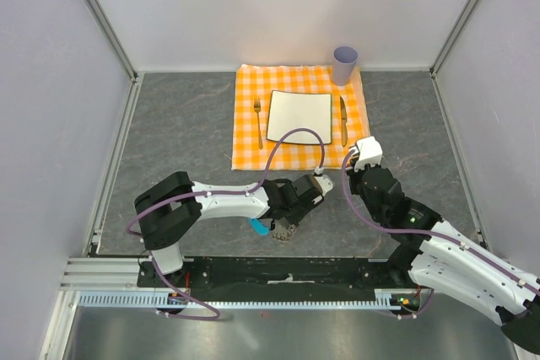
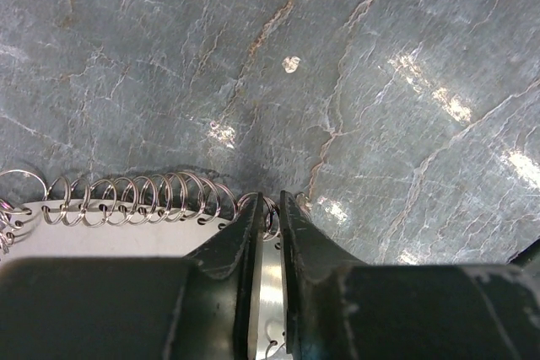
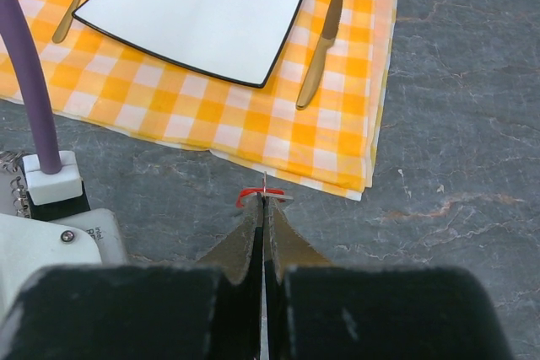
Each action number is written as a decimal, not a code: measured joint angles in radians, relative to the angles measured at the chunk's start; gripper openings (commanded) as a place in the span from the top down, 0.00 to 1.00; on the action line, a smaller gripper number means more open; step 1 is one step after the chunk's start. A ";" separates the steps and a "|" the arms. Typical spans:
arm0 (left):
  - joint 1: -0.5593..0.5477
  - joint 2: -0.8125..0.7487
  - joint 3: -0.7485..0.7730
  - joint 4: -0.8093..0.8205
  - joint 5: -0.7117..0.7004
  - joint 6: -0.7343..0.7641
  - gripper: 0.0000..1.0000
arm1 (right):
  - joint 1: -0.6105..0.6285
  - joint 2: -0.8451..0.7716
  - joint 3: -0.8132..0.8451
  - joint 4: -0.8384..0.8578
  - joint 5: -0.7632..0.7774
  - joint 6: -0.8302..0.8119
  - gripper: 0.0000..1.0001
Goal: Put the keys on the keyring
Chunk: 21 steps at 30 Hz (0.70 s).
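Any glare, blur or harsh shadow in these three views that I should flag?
Top external: even light, soft shadows only. Left wrist: bright glare patches on the grey stone-patterned tabletop; left gripper soft near the lens. Right wrist: tiny red-headed key and orange checked cloth sharp; right gripper soft near the lens.

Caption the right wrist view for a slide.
Right claw pinches a tiny red-headed metal key before an orange checked cloth bearing a white square plate.

The keyring [image 2: 135, 200] runs off the left wrist view's lower left edge and under the left gripper [image 2: 270, 205], while the key [image 3: 246, 197] shows only a red sliver at lower centre beyond the tips of the right gripper [image 3: 263, 208].
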<state>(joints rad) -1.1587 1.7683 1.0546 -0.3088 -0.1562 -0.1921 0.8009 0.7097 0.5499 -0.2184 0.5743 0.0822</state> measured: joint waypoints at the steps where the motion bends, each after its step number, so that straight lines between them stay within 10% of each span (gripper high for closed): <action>1: 0.000 0.000 0.000 0.000 0.000 0.000 0.85 | 0.000 0.000 0.000 0.000 -0.001 0.000 1.00; 7: 0.001 -0.005 0.000 -0.003 -0.019 -0.001 0.91 | 0.000 0.000 0.000 0.000 -0.003 0.000 1.00; 21: 0.063 -0.037 -0.022 -0.015 -0.024 -0.010 0.73 | 0.000 0.005 -0.004 0.001 -0.030 0.000 1.00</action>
<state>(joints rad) -1.0958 1.7309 1.0328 -0.3241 -0.1799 -0.2020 0.8009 0.7147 0.5461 -0.2176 0.5442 0.0818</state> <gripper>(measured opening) 0.253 0.007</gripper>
